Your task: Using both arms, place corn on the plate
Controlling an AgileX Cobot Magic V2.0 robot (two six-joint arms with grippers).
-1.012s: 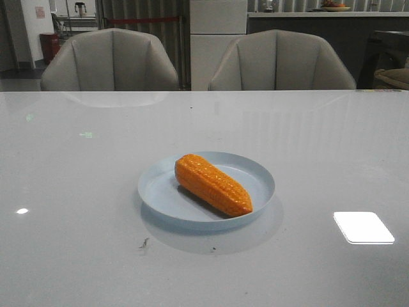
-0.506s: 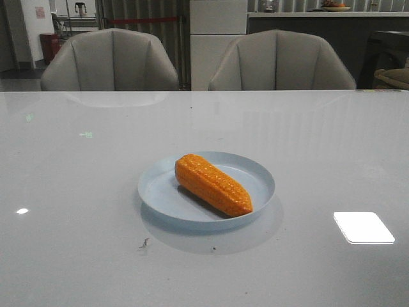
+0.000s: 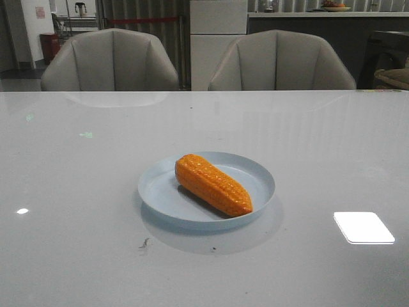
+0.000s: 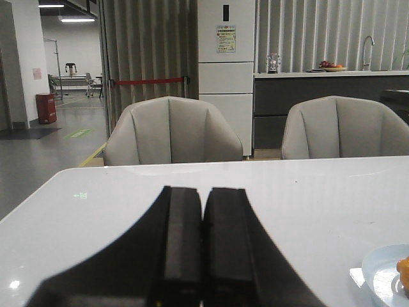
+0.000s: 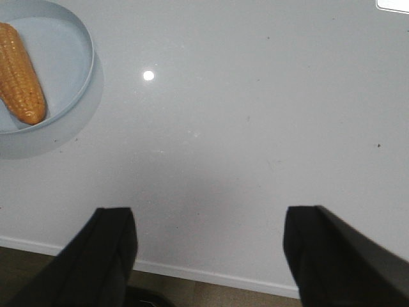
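The orange corn [image 3: 213, 184] lies diagonally inside the pale blue plate [image 3: 166, 195] at the middle of the table, its tapered end toward the near right. No arm shows in the front view. My left gripper [image 4: 204, 195] is shut, its two black fingers pressed together with nothing between them; the plate's rim [image 4: 377, 272] and a sliver of corn [image 4: 404, 268] show at that view's edge. My right gripper [image 5: 208, 217] is open and empty over the table's near edge, well apart from the plate [image 5: 70, 64] and the corn [image 5: 20, 73].
Two grey chairs [image 3: 112, 61] [image 3: 281, 61] stand behind the table's far edge. A bright light reflection [image 3: 363, 227] lies on the glossy tabletop at the near right. The near table edge [image 5: 211, 275] runs between the right fingers, with floor beyond it.
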